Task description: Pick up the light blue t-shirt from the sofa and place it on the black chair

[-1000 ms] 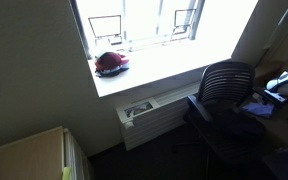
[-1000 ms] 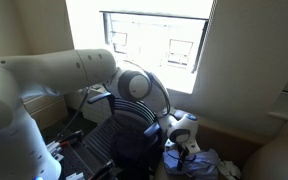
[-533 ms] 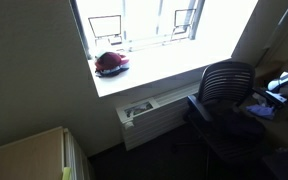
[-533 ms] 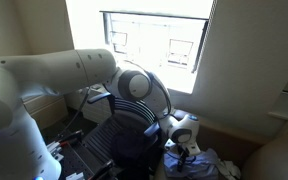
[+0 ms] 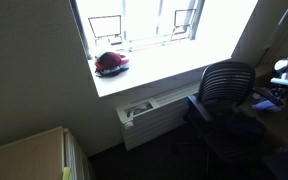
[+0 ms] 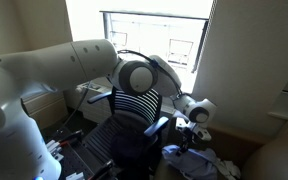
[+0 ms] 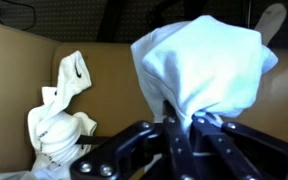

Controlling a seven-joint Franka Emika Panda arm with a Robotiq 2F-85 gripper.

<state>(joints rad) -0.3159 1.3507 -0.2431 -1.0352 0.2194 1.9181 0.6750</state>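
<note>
In the wrist view my gripper is shut on a bunched fold of the light blue t-shirt. The shirt fills the upper right of that view, in front of the tan sofa. In an exterior view the gripper hangs beside the black chair, and most of the shirt still lies bunched on the sofa under it. In an exterior view the black chair stands by the window, with the gripper at the right edge of the picture.
A crumpled white cloth lies on the sofa to the left of the shirt. A red object sits on the window sill above a radiator. My big white arm fills the left of an exterior view.
The jaws have closed on the t-shirt. My gripper has risen and shifted sideways, pulling a fold of the shirt up.
</note>
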